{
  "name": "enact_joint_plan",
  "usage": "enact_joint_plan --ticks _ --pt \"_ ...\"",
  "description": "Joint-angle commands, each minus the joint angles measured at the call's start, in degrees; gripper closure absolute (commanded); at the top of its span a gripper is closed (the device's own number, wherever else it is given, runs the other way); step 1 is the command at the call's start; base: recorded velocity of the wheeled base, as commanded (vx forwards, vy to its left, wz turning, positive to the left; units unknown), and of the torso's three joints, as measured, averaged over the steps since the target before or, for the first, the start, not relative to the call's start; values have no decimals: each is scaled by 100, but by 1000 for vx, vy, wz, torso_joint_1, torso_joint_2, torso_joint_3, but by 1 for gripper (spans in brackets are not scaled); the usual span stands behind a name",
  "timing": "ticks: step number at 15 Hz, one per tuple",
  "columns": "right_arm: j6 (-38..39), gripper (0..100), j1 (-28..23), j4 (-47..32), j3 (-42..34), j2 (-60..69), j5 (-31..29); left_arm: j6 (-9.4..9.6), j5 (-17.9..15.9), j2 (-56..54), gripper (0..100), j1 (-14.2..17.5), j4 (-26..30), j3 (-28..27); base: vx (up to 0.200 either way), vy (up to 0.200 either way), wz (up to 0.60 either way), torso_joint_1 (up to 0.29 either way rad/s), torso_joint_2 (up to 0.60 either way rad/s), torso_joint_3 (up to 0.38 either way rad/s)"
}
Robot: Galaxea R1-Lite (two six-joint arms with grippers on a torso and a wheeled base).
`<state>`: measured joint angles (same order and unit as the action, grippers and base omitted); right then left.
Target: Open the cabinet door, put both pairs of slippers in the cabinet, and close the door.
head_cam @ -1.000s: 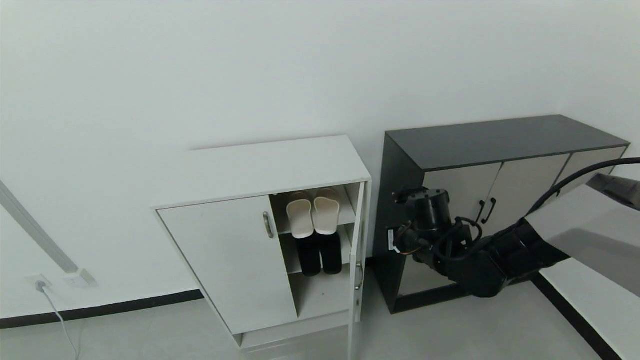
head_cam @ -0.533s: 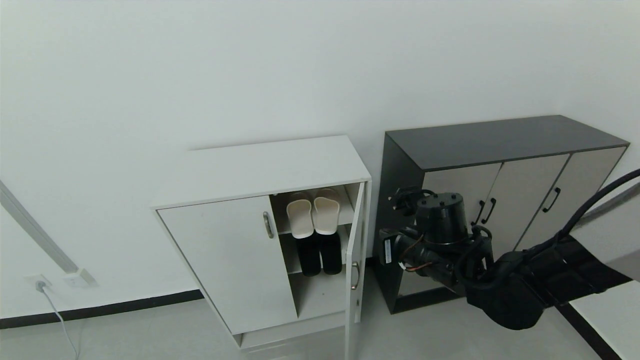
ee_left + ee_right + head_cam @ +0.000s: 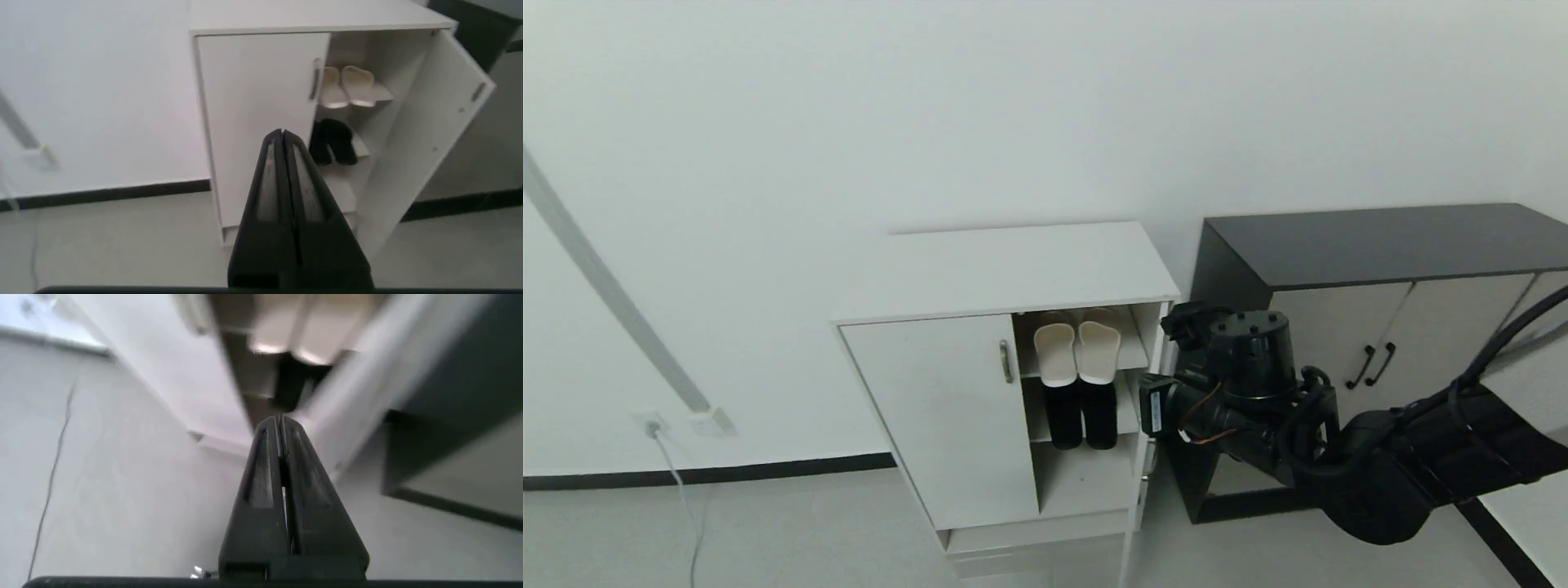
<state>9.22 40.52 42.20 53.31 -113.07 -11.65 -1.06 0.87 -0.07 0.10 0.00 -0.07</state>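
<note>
The white cabinet [image 3: 1013, 269] has its left door shut and its right door [image 3: 1137, 523] standing open, seen edge-on. White slippers [image 3: 1078, 353] lie on the upper shelf and black slippers [image 3: 1081, 418] on the shelf below. My right arm's wrist [image 3: 1225, 384] hangs just outside the open door. My right gripper [image 3: 282, 429] is shut and empty, pointing at the door [image 3: 384, 400] and the blurred shelves. My left gripper [image 3: 282, 163] is shut and empty, some way in front of the cabinet, facing the shut door [image 3: 253, 122], the white slippers [image 3: 347, 86] and the black slippers [image 3: 333, 140].
A dark cabinet [image 3: 1380, 237] with pale doors stands against the wall right of the white one, close behind my right arm. A wall socket with a cable [image 3: 654, 429] sits at the lower left. Bare grey floor [image 3: 768, 531] lies in front.
The head view has shifted, so everything sits further right in the picture. My right arm has come in closer to the open door, which has swung slightly.
</note>
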Motion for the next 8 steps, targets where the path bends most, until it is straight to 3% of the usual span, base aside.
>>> enact_joint_plan --ticks 1,8 --pt "-43 100 0 95 -66 74 -12 1 1 7 100 8 0 -1 0 0 0 0 0 0" --pt "-658 100 -220 297 -629 567 -179 1 -7 7 100 8 0 -1 0 0 0 0 0 0"
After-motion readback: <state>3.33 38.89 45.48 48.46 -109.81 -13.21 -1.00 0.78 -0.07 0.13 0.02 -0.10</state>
